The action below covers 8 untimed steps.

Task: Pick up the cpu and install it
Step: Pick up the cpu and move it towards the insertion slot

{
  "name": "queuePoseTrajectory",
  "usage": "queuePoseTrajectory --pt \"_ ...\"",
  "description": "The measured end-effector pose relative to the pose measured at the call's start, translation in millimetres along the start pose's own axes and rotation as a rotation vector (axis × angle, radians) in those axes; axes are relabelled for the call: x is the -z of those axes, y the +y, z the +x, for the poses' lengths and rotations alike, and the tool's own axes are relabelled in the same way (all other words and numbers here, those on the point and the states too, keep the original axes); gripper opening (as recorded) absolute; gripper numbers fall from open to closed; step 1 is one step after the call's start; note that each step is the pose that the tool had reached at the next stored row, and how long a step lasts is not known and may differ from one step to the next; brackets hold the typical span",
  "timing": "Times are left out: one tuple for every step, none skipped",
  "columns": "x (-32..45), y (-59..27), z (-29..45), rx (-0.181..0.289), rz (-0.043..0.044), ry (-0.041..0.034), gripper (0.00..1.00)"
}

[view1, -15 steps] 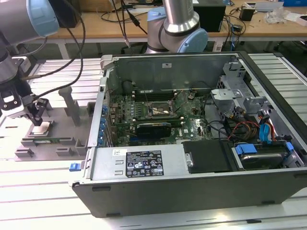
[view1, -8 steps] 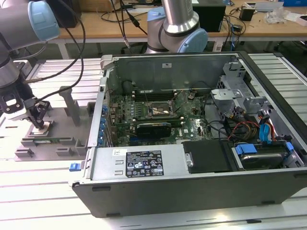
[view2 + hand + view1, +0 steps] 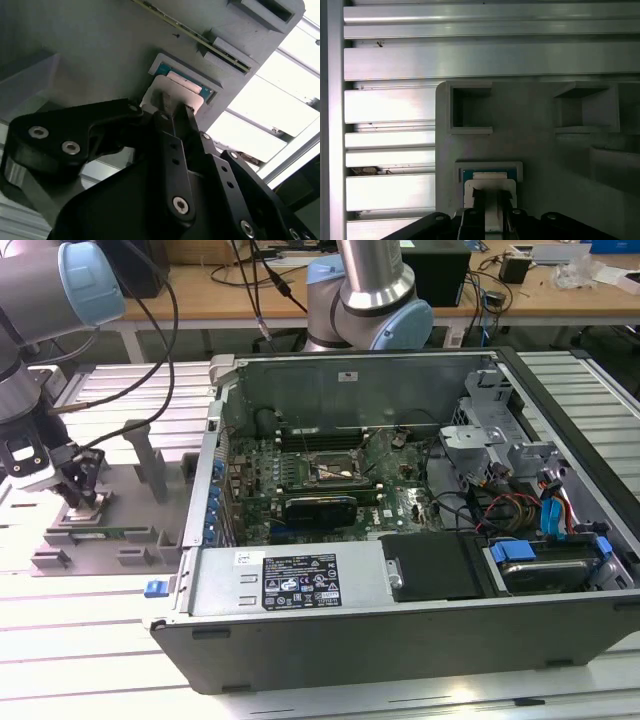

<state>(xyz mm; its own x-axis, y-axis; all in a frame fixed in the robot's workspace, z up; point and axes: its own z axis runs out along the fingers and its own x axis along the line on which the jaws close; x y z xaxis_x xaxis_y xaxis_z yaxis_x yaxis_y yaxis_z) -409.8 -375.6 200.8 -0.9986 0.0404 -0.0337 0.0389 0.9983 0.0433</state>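
The black gripper [image 3: 492, 194] stands over the small silver-topped square cpu [image 3: 472, 185], which lies in a blue-lined recess of the grey plastic fixture [image 3: 535, 150] on the slatted aluminium bench [image 3: 390, 105]. Its jaws are a narrow slit apart with their tips at the cpu; whether they are clenched on it I cannot tell.

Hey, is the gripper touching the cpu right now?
Cannot tell. In both wrist views the gripper overlaps the cpu, and that overlap hides any contact or gap.

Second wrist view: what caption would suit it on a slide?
Gripper at the cpu, over a grey holder.
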Motion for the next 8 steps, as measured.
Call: queuePoseTrajectory --pt "0.0 0.0 0.0 0.0 0.0001 0.0 0.3" --pt "0.0 0.0 0.0 0.0 0.0 0.0 0.36" --pt "0.0 0.0 0.0 0.0 0.0 0.0 0.48" --pt "0.0 0.0 0.0 0.0 0.0001 0.0 0.48" --pt "0.0 0.0 0.0 0.0 0.0 0.0 0.54" --pt "0.0 0.0 0.0 0.0 0.0001 0.0 0.6" --pt "-0.9 0.0 0.0 0.0 -0.0001 -0.0012 0.6" --pt "-2.8 -0.1 0.1 0.0 -0.0002 -0.0042 0.6"
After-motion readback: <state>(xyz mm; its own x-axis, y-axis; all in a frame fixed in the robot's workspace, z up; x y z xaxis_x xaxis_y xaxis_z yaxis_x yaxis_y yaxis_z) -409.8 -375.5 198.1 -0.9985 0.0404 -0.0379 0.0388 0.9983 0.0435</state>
